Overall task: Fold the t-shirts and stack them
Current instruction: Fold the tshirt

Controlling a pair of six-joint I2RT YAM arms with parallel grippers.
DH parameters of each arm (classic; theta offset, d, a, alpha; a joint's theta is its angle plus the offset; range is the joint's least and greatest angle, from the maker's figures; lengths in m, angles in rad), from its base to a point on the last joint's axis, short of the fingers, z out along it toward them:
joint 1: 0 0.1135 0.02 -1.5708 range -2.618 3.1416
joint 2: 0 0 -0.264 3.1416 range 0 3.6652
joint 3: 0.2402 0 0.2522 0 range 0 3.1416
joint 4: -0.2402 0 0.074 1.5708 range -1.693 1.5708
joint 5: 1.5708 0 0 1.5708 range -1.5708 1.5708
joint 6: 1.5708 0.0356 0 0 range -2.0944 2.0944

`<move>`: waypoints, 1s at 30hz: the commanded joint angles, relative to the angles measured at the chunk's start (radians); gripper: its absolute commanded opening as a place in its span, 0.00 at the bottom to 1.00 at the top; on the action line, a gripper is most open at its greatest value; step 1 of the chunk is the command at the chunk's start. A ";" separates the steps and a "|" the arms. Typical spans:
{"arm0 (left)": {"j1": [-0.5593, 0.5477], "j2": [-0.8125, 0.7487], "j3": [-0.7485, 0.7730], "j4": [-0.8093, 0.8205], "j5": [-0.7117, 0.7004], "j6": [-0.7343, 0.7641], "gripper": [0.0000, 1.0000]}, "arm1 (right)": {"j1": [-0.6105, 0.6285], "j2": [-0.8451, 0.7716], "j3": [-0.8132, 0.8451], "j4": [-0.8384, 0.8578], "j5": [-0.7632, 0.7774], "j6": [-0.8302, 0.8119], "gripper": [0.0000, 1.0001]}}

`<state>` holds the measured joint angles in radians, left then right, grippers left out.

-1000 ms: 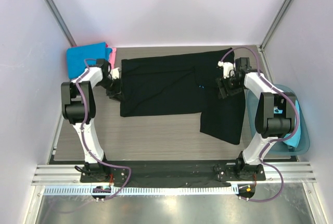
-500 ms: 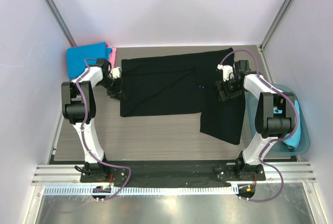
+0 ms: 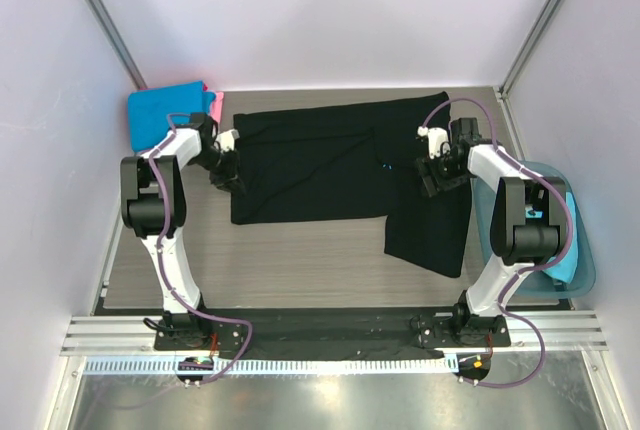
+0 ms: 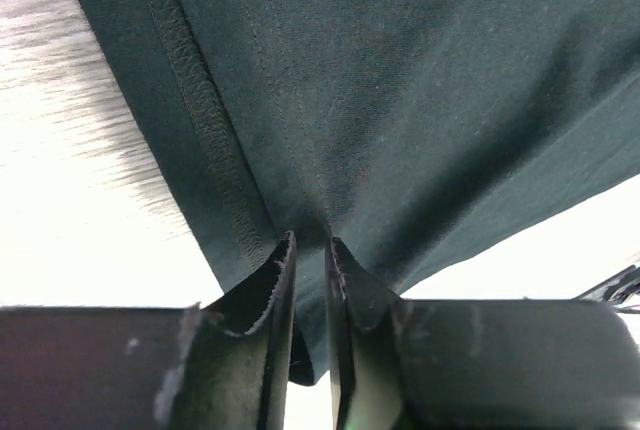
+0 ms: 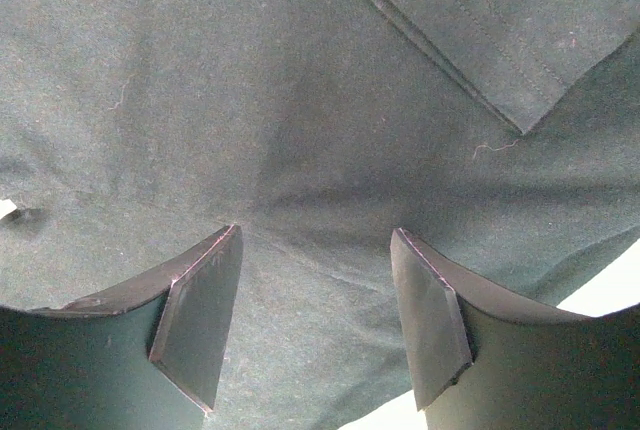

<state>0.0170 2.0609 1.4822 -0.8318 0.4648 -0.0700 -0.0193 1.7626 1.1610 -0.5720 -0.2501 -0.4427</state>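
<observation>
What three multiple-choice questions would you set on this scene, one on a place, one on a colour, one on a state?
1. Where is the teal tub? A) at the right side B) in the far left corner C) in the centre
2. What colour is the shirt spread across the table? A) pink B) black C) white
3. How is the right claw? A) shut on a sleeve B) holding the tub C) open over the cloth

Answers: 1 A, it sits at the right edge of the top view; 2 B, the black shirt covers the middle; 3 C, its jaws stand apart above dark cloth.
</observation>
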 commanded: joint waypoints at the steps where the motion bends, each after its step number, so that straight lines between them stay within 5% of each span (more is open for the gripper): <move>1: -0.003 -0.022 -0.005 -0.016 0.018 0.003 0.17 | -0.004 -0.031 -0.007 0.029 0.015 -0.014 0.67; 8: -0.002 -0.047 -0.031 -0.010 0.003 0.006 0.05 | -0.007 -0.045 -0.020 0.034 0.014 -0.011 0.67; 12: -0.002 -0.067 -0.039 -0.010 -0.041 0.010 0.27 | -0.008 -0.048 -0.021 0.034 0.012 -0.011 0.67; 30: -0.005 -0.050 -0.045 -0.010 -0.035 0.003 0.26 | -0.010 -0.063 -0.040 0.040 0.011 -0.014 0.67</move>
<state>0.0151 2.0289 1.4391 -0.8352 0.4267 -0.0711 -0.0235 1.7470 1.1259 -0.5529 -0.2409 -0.4431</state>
